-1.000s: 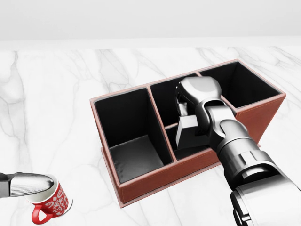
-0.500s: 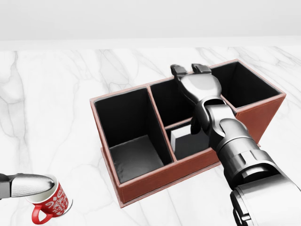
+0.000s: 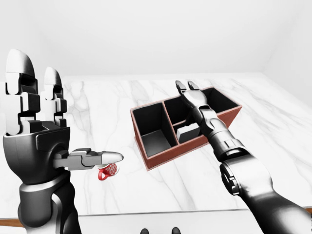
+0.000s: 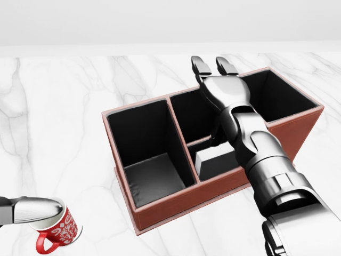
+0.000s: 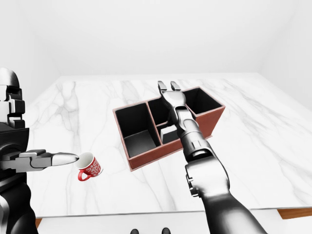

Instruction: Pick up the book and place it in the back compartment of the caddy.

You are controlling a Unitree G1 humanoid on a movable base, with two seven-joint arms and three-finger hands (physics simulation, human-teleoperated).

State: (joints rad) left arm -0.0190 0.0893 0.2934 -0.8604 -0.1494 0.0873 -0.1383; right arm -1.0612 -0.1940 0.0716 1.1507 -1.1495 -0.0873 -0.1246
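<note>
The red-brown caddy (image 4: 176, 205) stands on the marble table, its middle section split by a low divider. The grey book (image 4: 213, 156) rests inside the middle section, in the small compartment below the divider in the head view. My right hand (image 4: 212, 66) hovers open over the caddy's upper rim with its fingers stretched toward the top of the view, and nothing is in it. My left hand (image 3: 53, 122) is raised at the left of the left-eye view, fingers up and thumb out, empty.
A red mug with a white pattern (image 4: 56, 226) stands at the bottom left of the head view, right by my left thumb. The caddy's large left compartment (image 4: 152, 176) and right compartment (image 4: 277, 96) are dark inside. The table's edge runs along the bottom of the eye views.
My right hand let go of the book in the middle section, opened, and rose toward the top of the view. The book now rests in the compartment. The left hand and mug are unmoved.
</note>
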